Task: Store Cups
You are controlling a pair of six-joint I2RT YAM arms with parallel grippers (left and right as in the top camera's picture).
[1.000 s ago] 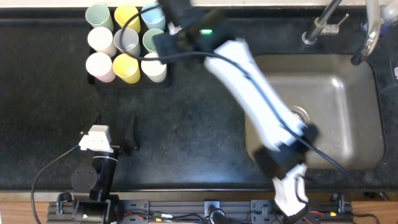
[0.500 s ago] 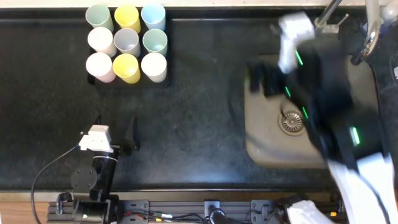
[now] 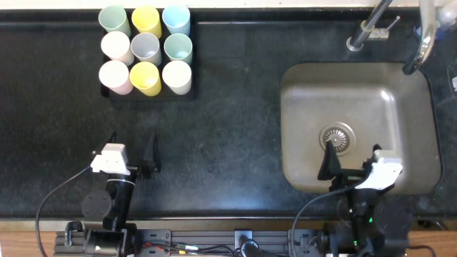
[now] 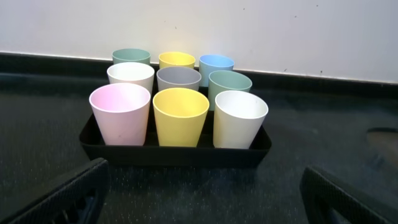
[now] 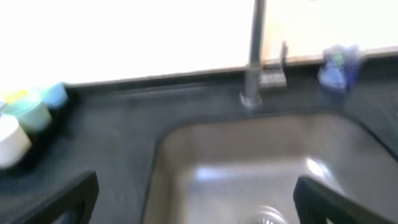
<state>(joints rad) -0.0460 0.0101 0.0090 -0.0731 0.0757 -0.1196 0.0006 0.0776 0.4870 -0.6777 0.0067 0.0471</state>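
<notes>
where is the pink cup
In the top view, the pink cup stands in the near-left corner of the black tray, beside a yellow cup, far left on the counter.

Cups (image 4: 180, 115): 9 tot. in 1 tray (image 4: 174, 154), straight ahead of the left fingers (image 4: 68, 193) – 2 green, 2 yellow, 2 white, 1 pink, 1 grey, 1 blue. Ahead of the right fingers (image 5: 62, 199): 1 sink (image 5: 249, 162) w/ 1 tap (image 5: 254, 56), 1 drain (image 3: 337, 137), 1 blue item (image 5: 339, 65) nr tap.

Nine cups (image 3: 146, 48) stand in three rows in black tray (image 3: 148, 98), far-left corner of counter (image 3: 228, 143). Left gripper (image 3: 133, 145) near front edge, fingers spread. Right gripper (image 3: 350, 158) at sink (image 3: 378, 100) front rim, fingers spread.
</notes>
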